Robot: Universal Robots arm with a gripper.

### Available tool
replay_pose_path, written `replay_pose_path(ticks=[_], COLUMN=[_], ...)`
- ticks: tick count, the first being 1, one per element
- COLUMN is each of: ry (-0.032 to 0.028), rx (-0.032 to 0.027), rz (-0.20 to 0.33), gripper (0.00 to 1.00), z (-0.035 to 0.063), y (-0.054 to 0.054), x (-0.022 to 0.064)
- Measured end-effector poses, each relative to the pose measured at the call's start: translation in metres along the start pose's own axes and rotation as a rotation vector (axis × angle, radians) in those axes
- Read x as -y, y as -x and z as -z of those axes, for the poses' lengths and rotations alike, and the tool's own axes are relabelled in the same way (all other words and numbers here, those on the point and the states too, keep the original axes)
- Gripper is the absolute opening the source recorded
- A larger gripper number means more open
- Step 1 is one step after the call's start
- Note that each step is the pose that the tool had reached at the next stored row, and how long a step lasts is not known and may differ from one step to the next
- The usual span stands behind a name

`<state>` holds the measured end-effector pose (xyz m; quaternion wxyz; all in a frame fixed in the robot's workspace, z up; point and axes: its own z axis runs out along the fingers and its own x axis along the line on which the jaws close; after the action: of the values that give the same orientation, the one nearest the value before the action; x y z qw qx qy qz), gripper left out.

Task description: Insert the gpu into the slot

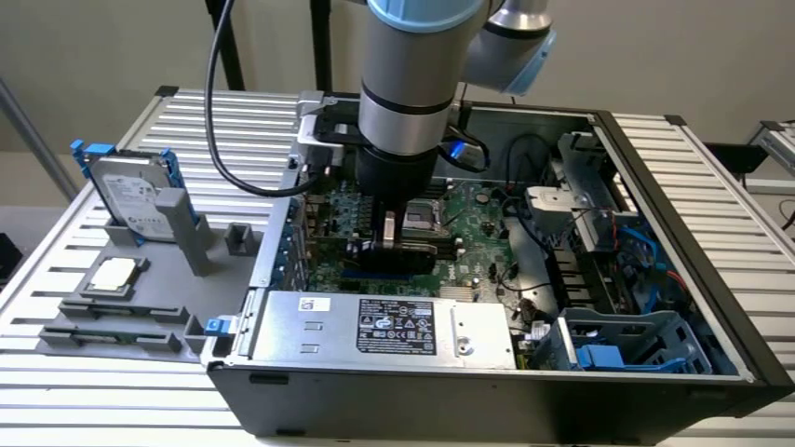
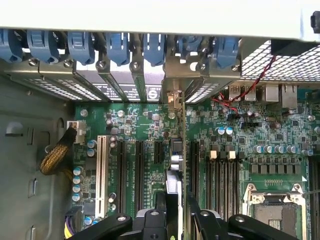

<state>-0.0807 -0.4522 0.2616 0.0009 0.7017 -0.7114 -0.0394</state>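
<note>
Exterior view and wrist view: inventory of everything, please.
PC case: 1, black, open, on the slatted table.
motherboard: 1, green, inside the case.
slot: 1, blue, below the gpu.
power supply: 1, silver, case's camera-side edge.
hard drive: 1, silver, upright, exterior view's left.
processor chip: 1, silver, beside the hard drive.
gpu: 1, black-faced, edge-on over the motherboard.
gripper: 1, black, shut on the gpu.
arm: 1, silver and blue, reaching into the case.
</note>
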Motion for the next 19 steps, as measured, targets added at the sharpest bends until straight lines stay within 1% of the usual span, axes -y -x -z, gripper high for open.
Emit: replay_pose_path(ticks=[6, 16, 19], ry=[0.0003, 0.0005, 0.0010], rx=[-0.0007, -0.0011, -0.0016], rz=[0.000, 0.000, 0.000], gripper=[0.26, 0.26, 0.26], z=[-0.0009, -0.0081, -0.0120], y=[-0.001, -0.001, -0.002], x=[0.0000, 0.0004, 0.0006])
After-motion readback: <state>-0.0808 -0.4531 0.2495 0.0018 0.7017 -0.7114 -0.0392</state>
